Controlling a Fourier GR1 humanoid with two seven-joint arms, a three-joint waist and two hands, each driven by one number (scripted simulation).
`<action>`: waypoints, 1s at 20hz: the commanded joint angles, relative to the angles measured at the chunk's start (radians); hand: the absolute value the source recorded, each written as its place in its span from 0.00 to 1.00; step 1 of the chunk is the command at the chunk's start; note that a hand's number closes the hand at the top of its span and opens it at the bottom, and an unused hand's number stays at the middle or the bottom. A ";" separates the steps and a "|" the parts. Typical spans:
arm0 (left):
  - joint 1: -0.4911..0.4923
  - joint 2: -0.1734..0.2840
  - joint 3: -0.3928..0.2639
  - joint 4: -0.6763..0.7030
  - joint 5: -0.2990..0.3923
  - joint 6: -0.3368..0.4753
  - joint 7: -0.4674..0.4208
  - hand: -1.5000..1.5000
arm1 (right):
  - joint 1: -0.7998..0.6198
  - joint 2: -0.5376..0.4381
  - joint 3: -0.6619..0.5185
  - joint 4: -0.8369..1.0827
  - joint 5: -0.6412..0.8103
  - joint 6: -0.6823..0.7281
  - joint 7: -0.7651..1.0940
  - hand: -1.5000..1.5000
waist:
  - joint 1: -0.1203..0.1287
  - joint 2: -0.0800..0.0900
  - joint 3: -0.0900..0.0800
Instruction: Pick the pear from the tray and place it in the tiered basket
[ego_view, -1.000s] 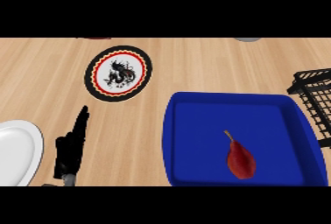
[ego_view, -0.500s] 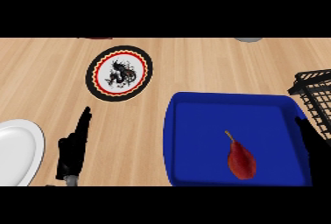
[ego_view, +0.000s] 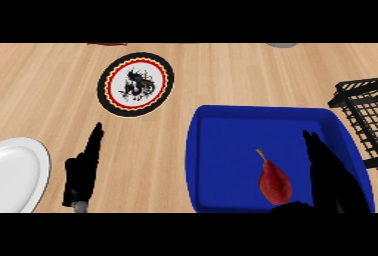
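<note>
While the red pear (ego_view: 275, 181) lies inside the blue tray (ego_view: 229, 150), the right robot hand (ego_view: 328, 172) hangs just right of it, fingers straight and holding nothing. Left of the tray, the left robot hand (ego_view: 83, 170) rests on the bench (ego_view: 221, 75), fingers straight. The black basket (ego_view: 362, 112) stands right of the tray.

A kitchen: wooden counter (ego_view: 221, 75), plates (ego_view: 18, 172), blue tray (ego_view: 229, 160), black wire basket (ego_view: 362, 107).

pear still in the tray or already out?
In the tray. The red pear lies on its side on the blue tray, stem pointing away from the robot. The right hand is beside it, fingers straight, not holding it.
</note>
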 joint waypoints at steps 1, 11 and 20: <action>0.056 -0.048 -0.052 0.004 -0.030 0.025 0.011 0.50 | -0.072 0.110 0.029 0.072 0.030 0.076 0.183 0.00 | -0.005 0.003 -0.004; 0.005 -0.006 0.025 0.038 0.010 -0.026 0.009 0.50 | -0.114 0.185 -0.038 0.183 -0.020 0.249 0.238 0.00 | -0.012 0.005 -0.006; 0.068 -0.036 -0.007 -0.003 -0.012 -0.021 -0.007 0.50 | -0.114 0.279 -0.063 0.246 0.010 0.285 0.217 0.00 | -0.012 0.001 -0.004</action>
